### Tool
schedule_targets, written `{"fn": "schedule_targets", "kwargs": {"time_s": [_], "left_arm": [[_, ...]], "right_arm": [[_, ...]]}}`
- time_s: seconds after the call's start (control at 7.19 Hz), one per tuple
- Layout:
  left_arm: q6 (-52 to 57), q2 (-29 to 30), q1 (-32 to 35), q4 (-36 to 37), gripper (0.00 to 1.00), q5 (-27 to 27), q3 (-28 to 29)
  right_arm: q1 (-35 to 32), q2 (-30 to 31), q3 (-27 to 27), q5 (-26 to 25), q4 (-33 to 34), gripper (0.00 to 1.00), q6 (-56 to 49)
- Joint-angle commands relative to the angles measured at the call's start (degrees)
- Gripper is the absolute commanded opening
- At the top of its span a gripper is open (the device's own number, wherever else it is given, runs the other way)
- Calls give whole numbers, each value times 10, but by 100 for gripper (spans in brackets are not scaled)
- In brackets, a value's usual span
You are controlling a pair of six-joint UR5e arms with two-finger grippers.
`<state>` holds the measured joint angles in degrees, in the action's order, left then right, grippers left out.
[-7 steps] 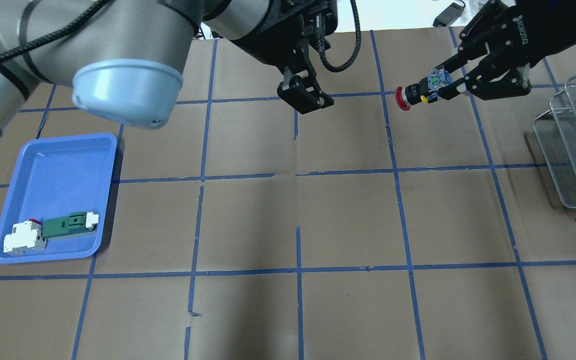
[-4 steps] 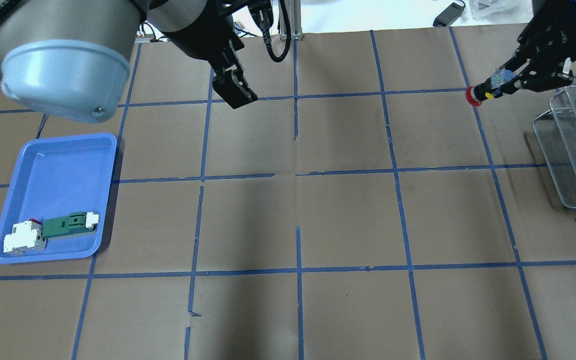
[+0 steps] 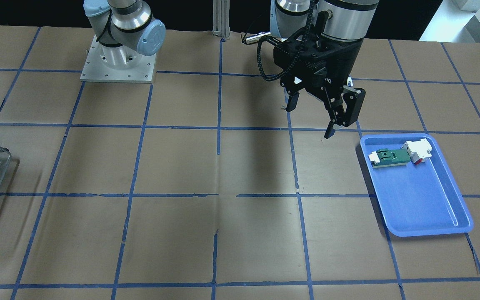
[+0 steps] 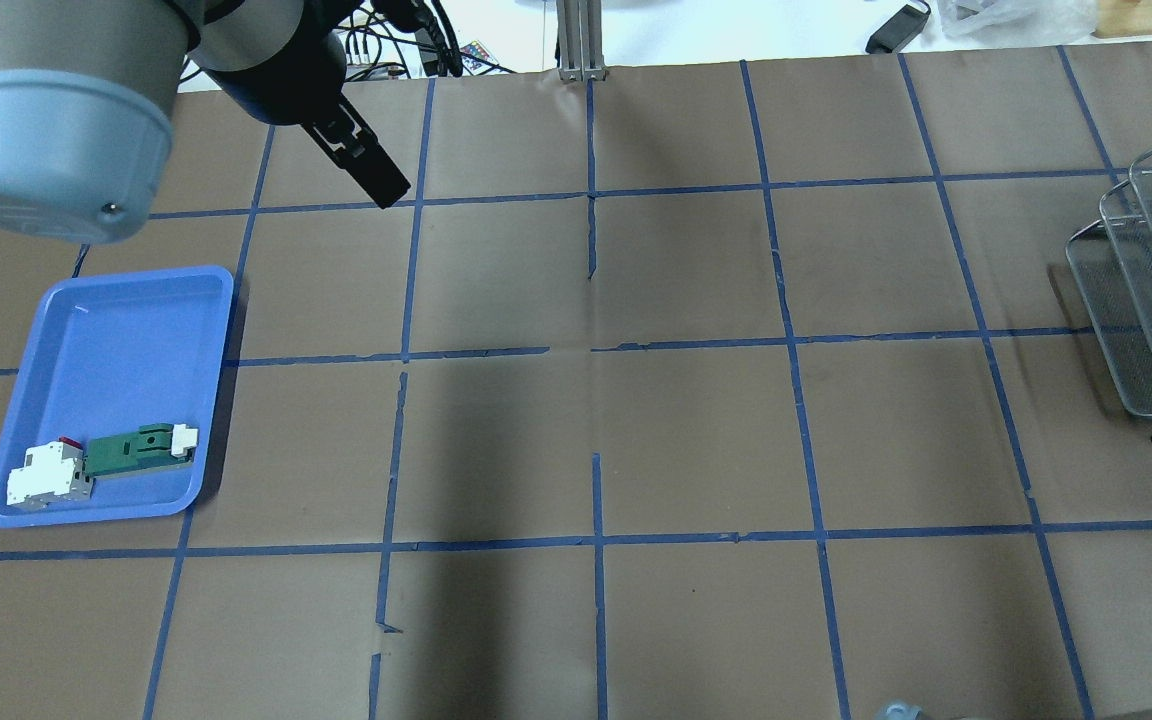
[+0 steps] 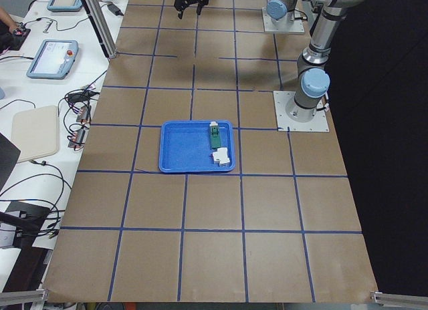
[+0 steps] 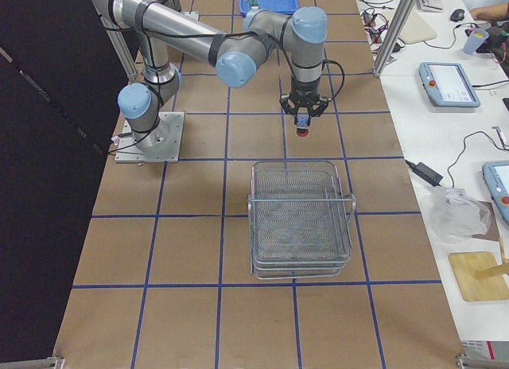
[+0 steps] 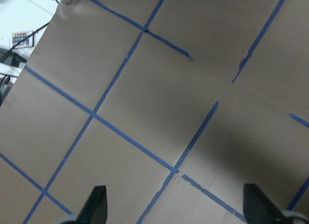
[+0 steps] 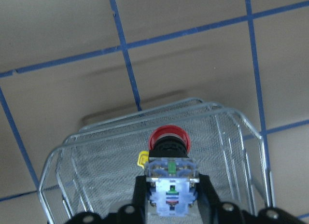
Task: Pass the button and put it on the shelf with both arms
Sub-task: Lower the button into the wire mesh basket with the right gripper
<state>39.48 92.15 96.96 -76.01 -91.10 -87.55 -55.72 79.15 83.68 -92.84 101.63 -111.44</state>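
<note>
Since the earlier frames, the right arm (image 6: 191, 41) has swung the button (image 8: 168, 139) away from the middle of the counter (image 4: 696, 440) and out over the shelf (image 6: 301, 218). The left arm (image 4: 46, 110) has drawn back toward the blue tray (image 4: 219, 300).

The right fingers (image 8: 205, 192) pinch the button by its clear block, with the red cap pointing down and away from the wrist. It hangs in the air over the rounded end of the shelf's top basket, nearest the middle of the counter. In the overhead view only the red cap shows, at the frame's right edge.

The left fingers (image 7: 95, 204) are spread wide with nothing between them, above bare counter. In the tray's corner nearest the robot lie a green-and-white part (image 4: 136, 450) and a white part (image 4: 41, 478), touching.
</note>
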Motion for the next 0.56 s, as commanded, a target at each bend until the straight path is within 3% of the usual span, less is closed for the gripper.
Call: {"fn": "schedule_targets", "kwargs": {"time_s": [0.0,0.42], "left_arm": [[-141,0,-3,-25,100,-28,-4],[-367,0,-3,-76,100,-22,3]], "right_arm": [[40,-20,-2,-49,3,0,-31],[47,-60,-1,-50,8,0,-44]]}}
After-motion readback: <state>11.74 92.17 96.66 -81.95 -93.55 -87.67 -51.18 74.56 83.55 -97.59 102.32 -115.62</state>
